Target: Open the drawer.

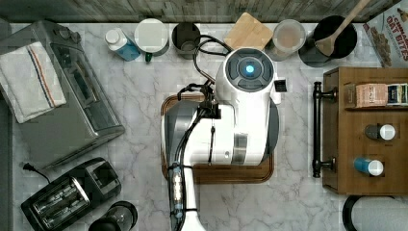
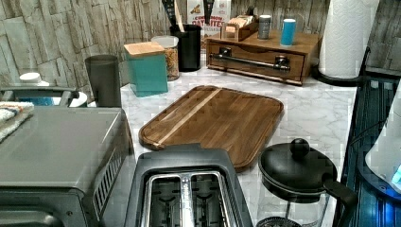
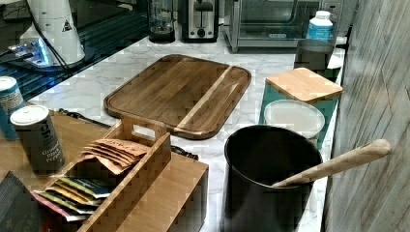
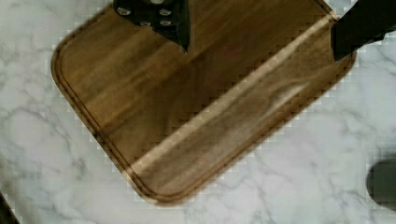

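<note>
Gripper: the gripper (image 4: pixel 259 35) hangs above the cutting board (image 4: pixel 187 98) in the wrist view, its two dark fingers (image 4: pixel 159 18) standing wide apart with bare wood between them and nothing held.
Arm: in the top view the white arm (image 1: pixel 231 125) sits over the middle of the cutting board (image 1: pixel 221 174), well apart from the cabinet at the top view's right.
Ground between: bare marble counter (image 1: pixel 293 120) lies between the board's edge and the handle.
Handle: a long black bar handle (image 1: pixel 316 129) on two mounts runs across the drawer's front, standing off the wood so that fingers could pass behind it; in the left view the handle (image 2: pixel 248 60) looks thin, round and rigid.
Drawer: the drawer (image 2: pixel 255 64) sits flush and closed in the small wooden cabinet (image 1: pixel 380 180) at the far end of the counter in the left view.
On top: a tea-bag caddy (image 3: pixel 121 164), a pepper shaker (image 3: pixel 38 140) and a blue-bodied shaker (image 1: pixel 368 166) stand on the cabinet.
Handling: by my judgement the drawer is stiff and light and should slide on a straight pull; the cabinet is small, so it may creep along the slick marble or jostle the things on top if tugged sharply.
Hold: the best place looks like the middle of the bar, between the mounts, with the fingers closing across it; smooth metal may slip, so a square, firm closure seems wise.
</note>
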